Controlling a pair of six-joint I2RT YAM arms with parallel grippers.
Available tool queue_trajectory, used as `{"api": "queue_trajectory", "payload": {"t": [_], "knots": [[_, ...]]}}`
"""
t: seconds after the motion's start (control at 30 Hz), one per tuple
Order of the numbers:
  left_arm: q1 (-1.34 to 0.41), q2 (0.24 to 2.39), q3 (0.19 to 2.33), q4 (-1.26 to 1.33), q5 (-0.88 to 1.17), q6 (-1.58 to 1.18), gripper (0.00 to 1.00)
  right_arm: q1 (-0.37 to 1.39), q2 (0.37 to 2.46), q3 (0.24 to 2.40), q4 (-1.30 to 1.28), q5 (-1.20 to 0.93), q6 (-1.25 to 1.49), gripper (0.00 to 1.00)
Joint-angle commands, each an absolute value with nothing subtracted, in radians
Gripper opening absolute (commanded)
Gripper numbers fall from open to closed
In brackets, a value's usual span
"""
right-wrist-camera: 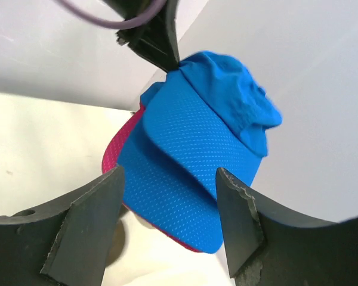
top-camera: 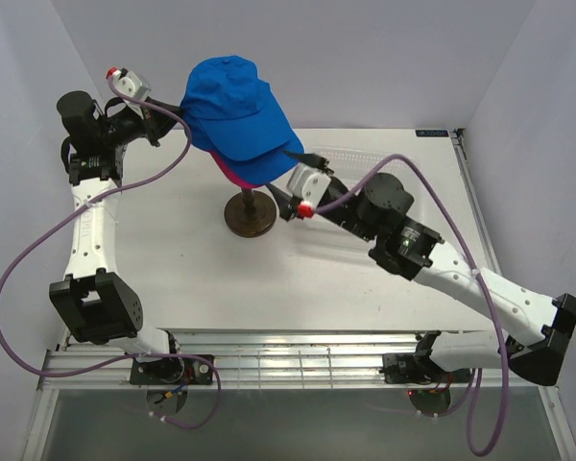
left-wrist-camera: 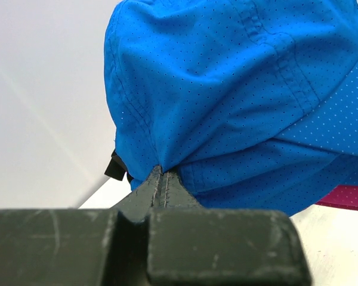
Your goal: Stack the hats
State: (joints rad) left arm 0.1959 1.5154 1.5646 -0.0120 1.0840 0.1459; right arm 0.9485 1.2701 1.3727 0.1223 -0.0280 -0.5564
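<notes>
**Location.** In the top view the hats sit in one pile on a dark round stand (top-camera: pixel 250 219), toward 12 o'clock on the white bench (top-camera: pixel 173 269). The top blue cap (top-camera: pixel 232 96), a soft bright-blue perforated-fabric baseball cap with a curved brim, crowns the pile. The brim of a second blue cap (top-camera: pixel 269 161) of the same make shows under it. A magenta-pink cap (top-camera: pixel 232 176) in like fabric edges out below that. No view shows whether a fourth hat lies underneath.

**Handling.** The caps look light and limp. The crown bunches wherever it is pinched, and the brim appears to be the only stiff part. The weave looks grippy rather than slick, and nothing here is fragile. The rear hem or the brim edge looks the soundest hold. A pinch on the crown risks dragging the caps beneath.

**Claws.** The left claw (left-wrist-camera: pixel 163 179) is closed on the rear hem of the top blue cap, at the pile's 9 o'clock side, with the fabric puckered into its tips. The right claw (right-wrist-camera: pixel 167 173) is spread wide and empty. It faces the brims from about 4 o'clock, near them, with no contact evident.

**Arm pose.** The left arm rises along the 9 o'clock edge, its wrist turned toward 3 o'clock. The right arm stretches from 5 o'clock diagonally toward the stand.
</notes>
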Motion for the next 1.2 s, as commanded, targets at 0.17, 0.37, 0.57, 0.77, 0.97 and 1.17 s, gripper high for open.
{"api": "queue_trajectory", "payload": {"t": [0.17, 0.37, 0.57, 0.77, 0.97, 1.17], "knots": [[0.196, 1.493, 1.577, -0.035, 1.088, 0.133, 0.0, 1.06, 1.281, 1.218, 0.48, 0.196, -1.098, 0.67], [0.196, 1.485, 1.578, -0.051, 1.092, 0.144, 0.0, 1.062, 1.361, 1.273, 0.476, 0.273, -1.163, 0.62], [0.196, 1.483, 1.575, -0.057, 1.104, 0.144, 0.0, 1.063, 1.397, 1.284, 0.522, 0.331, -1.225, 0.51], [0.196, 1.48, 1.574, -0.067, 1.108, 0.153, 0.0, 1.062, 1.442, 1.301, 0.57, 0.377, -1.299, 0.45], [0.196, 1.471, 1.572, -0.086, 1.106, 0.172, 0.0, 1.065, 1.479, 1.345, 0.563, 0.391, -1.344, 0.11], [0.198, 1.463, 1.603, -0.149, 1.062, 0.239, 0.0, 1.083, 1.45, 1.324, 0.584, 0.379, -1.4, 0.08]]}}
